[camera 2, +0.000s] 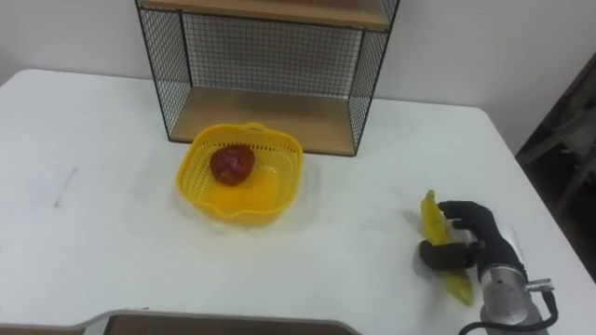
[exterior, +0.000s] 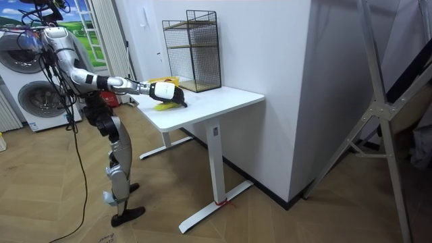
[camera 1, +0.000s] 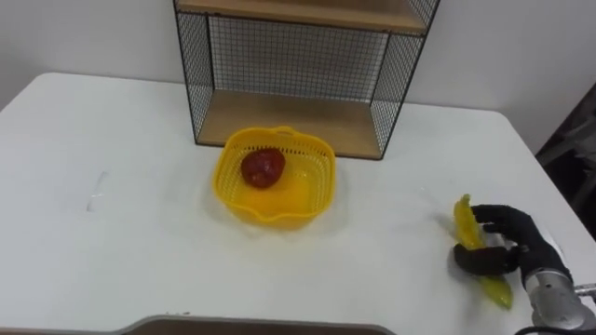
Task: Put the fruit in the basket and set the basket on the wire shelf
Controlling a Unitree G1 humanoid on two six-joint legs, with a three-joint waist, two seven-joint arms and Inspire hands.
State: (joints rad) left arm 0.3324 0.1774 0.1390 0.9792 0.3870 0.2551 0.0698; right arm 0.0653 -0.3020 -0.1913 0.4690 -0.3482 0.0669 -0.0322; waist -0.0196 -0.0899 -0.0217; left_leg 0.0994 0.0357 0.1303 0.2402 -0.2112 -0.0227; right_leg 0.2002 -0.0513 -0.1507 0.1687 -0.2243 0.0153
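A yellow plastic basket (camera 1: pixel 317 177) (camera 2: pixel 287 154) sits on the white table in front of the wire shelf (camera 1: pixel 289 121) (camera 2: pixel 265 116) (exterior: pixel 196 50), with a red fruit (camera 1: pixel 263 167) (camera 2: pixel 232 163) inside it. At the table's right side lies a yellow banana (camera 1: pixel 466 223) (camera 2: pixel 432 219) (exterior: pixel 160 106). My right hand (camera 1: pixel 503 244) (camera 2: pixel 468 240) (exterior: pixel 165 92) is curled round the banana, thumb over its top and fingertips at its right side, resting at table level.
The white table (camera 1: pixel 140 205) (camera 2: pixel 121 233) (exterior: pixel 223 101) stretches wide to the left of the basket. The shelf has a wooden lower board and an upper board. The table's right edge lies close beside my right hand. Washing machines (exterior: pixel 34 88) stand behind the robot.
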